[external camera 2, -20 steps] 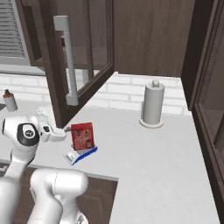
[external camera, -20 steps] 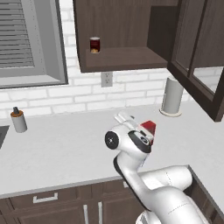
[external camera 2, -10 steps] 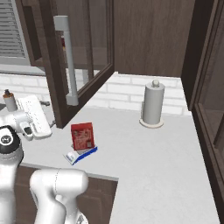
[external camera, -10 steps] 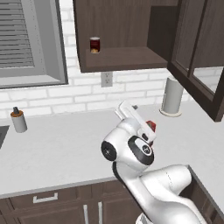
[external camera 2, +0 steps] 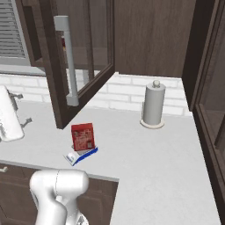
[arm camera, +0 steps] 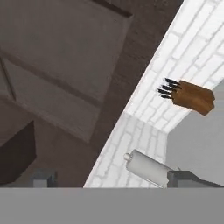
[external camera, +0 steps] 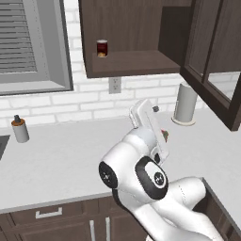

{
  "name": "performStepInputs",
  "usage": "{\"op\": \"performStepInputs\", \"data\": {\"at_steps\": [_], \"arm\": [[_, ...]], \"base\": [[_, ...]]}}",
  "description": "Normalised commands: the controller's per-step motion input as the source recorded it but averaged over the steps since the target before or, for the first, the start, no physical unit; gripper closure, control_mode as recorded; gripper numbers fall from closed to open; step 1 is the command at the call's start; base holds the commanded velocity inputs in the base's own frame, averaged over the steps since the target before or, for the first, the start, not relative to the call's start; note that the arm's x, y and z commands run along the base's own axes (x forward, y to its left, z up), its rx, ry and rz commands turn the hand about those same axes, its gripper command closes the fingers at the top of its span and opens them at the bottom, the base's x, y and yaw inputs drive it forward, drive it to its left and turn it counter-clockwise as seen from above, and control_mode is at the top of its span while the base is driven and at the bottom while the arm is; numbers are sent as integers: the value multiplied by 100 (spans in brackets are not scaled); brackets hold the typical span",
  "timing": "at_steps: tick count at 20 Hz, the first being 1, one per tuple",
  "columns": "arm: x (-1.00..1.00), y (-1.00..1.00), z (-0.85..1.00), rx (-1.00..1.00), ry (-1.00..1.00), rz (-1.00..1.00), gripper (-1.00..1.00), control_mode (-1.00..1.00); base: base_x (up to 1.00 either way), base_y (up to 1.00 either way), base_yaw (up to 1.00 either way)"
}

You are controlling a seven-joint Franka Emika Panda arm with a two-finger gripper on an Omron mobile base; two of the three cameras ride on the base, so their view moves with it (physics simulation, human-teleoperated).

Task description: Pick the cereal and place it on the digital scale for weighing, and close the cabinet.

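Cereal (external camera 2: 83,136) stands upright on the digital scale (external camera 2: 80,155) near the counter's (external camera 2: 167,158) front edge, below the open cabinet (external camera 2: 79,66) door. Paper towel roll (external camera 2: 153,105) sits by the back wall. The gripper (arm camera: 114,179) is raised and free of everything, fingertips (arm camera: 43,179) spread wide, holding nothing.

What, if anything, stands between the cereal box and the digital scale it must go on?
Nothing visible does. The cereal already stands upright on the digital scale, on the counter. The cabinet door hangs open just behind it.
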Motion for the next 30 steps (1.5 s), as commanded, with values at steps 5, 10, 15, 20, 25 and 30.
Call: {"op": "performStepInputs", "data": {"at_steps": [5, 10, 15, 20, 25, 30], "arm": [[-99, -51, 32, 25, -39, 6, -100, -100], [-100, -74, 26, 29, -45, 19, -100, -100], [-91, -97, 6, 20, -28, 24, -100, -100], [-61, -100, 0, 14, -11, 31, -100, -100], [6, -100, -16, 14, -24, 47, -100, -100], [23, -93, -14, 14, -47, 57, -100, -100]], "base": [[0, 0, 0], [0, 0, 0], [0, 0, 0], [0, 0, 0], [0, 0, 0], [0, 0, 0]]}}
